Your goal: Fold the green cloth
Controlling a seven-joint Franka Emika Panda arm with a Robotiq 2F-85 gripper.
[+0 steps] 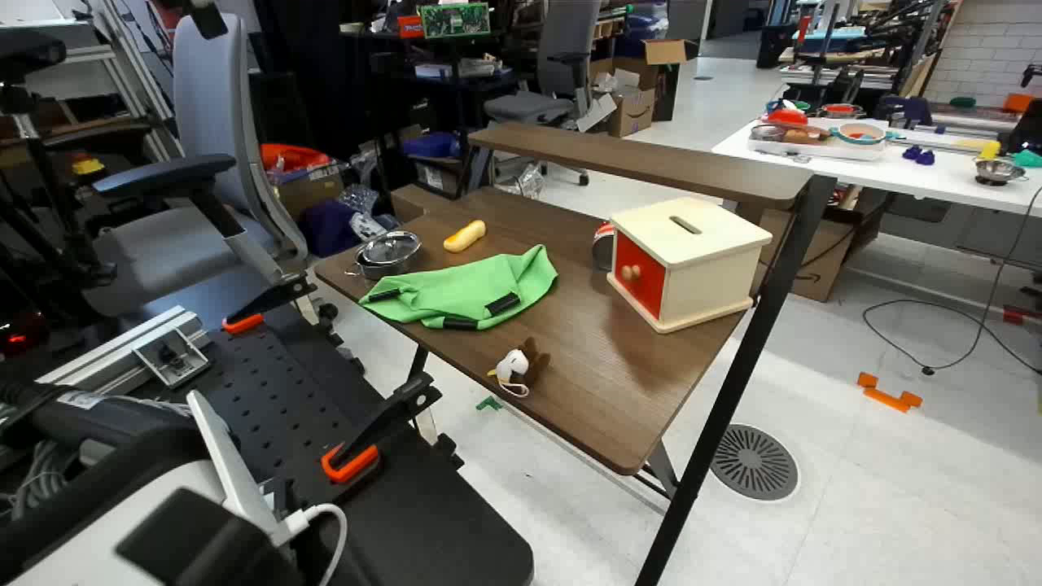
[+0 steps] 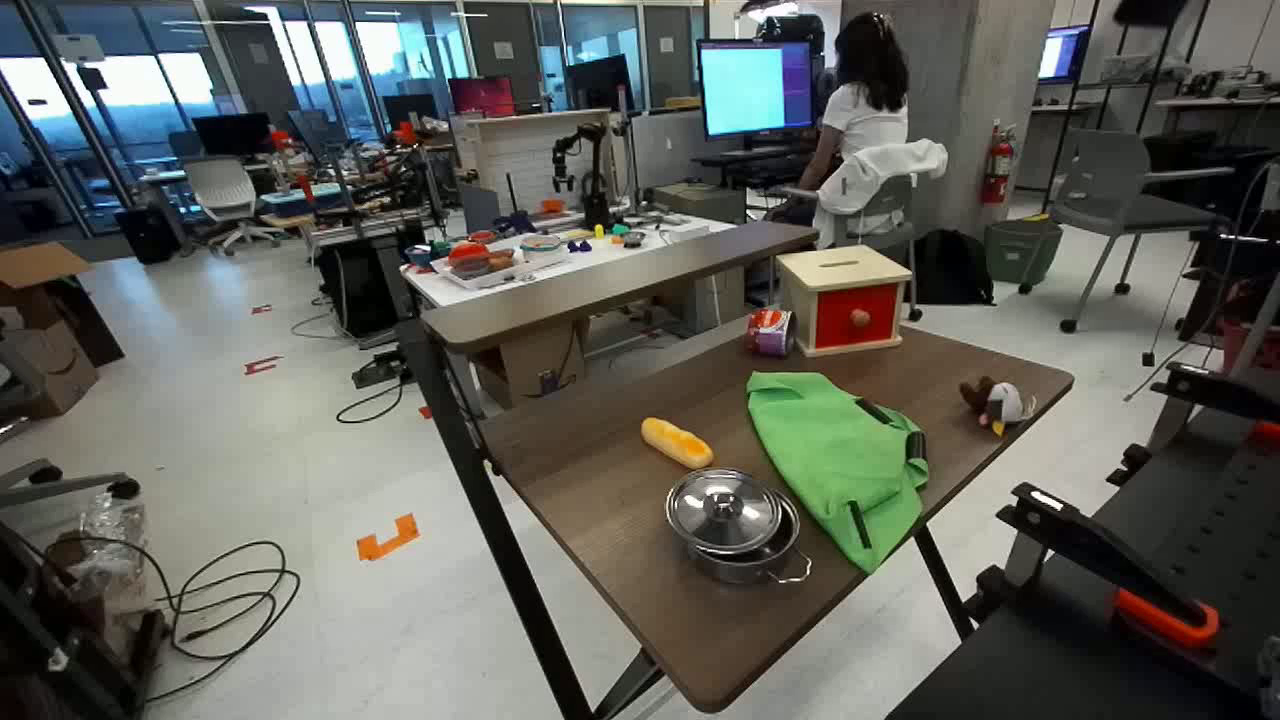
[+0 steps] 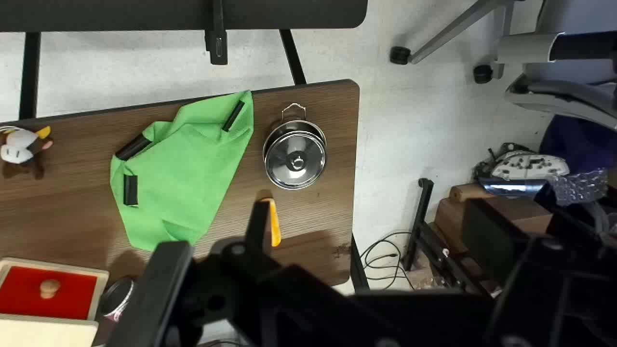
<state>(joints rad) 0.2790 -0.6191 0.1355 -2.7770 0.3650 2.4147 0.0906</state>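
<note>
The green cloth (image 1: pixel 456 289) lies wrinkled and uneven on the brown table (image 1: pixel 602 391), with black strips on it. In an exterior view the cloth (image 2: pixel 830 450) has one corner at the table's edge. It shows whole, or nearly so, in the wrist view (image 3: pixel 183 178), to the left of the jaws and apart from them. My gripper (image 3: pixel 371 217) is open, with its fingers wide apart and nothing between them but the distant table edge and floor. It is above the table and touches nothing I can see. I cannot make it out clearly in the exterior views.
A metal pot with lid (image 2: pixel 735 520) and a yellow-orange bread piece (image 2: pixel 677 443) lie beside the cloth. A red-and-cream box (image 1: pixel 692 252), a can (image 2: pixel 770 332) and a small plush toy (image 1: pixel 515 366) are also on the table. A raised shelf (image 1: pixel 635 159) runs along one side.
</note>
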